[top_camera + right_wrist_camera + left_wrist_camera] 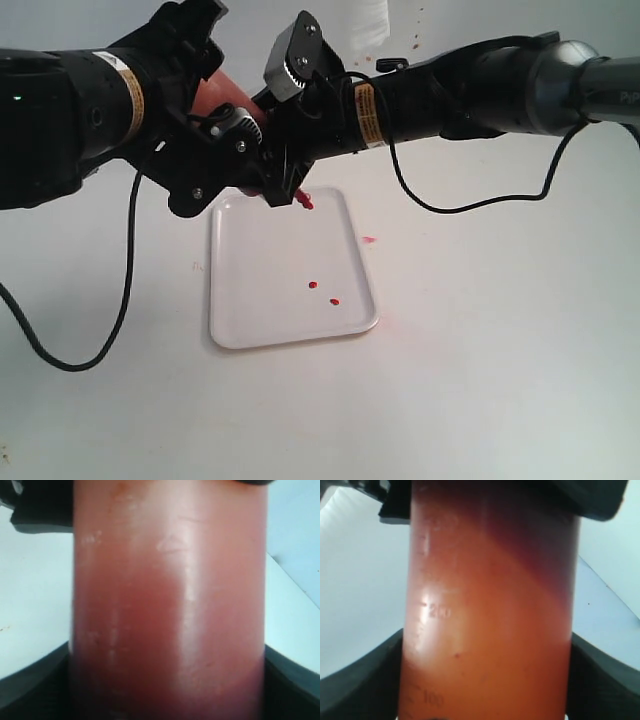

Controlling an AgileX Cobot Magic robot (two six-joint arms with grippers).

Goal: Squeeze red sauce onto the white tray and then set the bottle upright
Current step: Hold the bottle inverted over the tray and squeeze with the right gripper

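Note:
Both grippers hold the bottle (214, 98) above the far edge of the white tray (258, 292), tilted with its red-stained nozzle (303, 200) pointing down over the tray. In the left wrist view the bottle (490, 605) fills the frame, with my left gripper (487, 680) shut on it between dark fingers (360, 680). The right wrist view shows my right gripper (167, 680) shut on the same bottle (167, 595). Two small blobs of red sauce (313, 285) lie on the tray's right half. In the exterior view the left gripper (225, 135) and right gripper (285, 165) hide most of the bottle.
A faint pinkish smear (369, 240) stains the white table (480, 350) just right of the tray. The left arm's black cable (125, 290) hangs down left of the tray, and another cable (450, 205) loops under the right arm.

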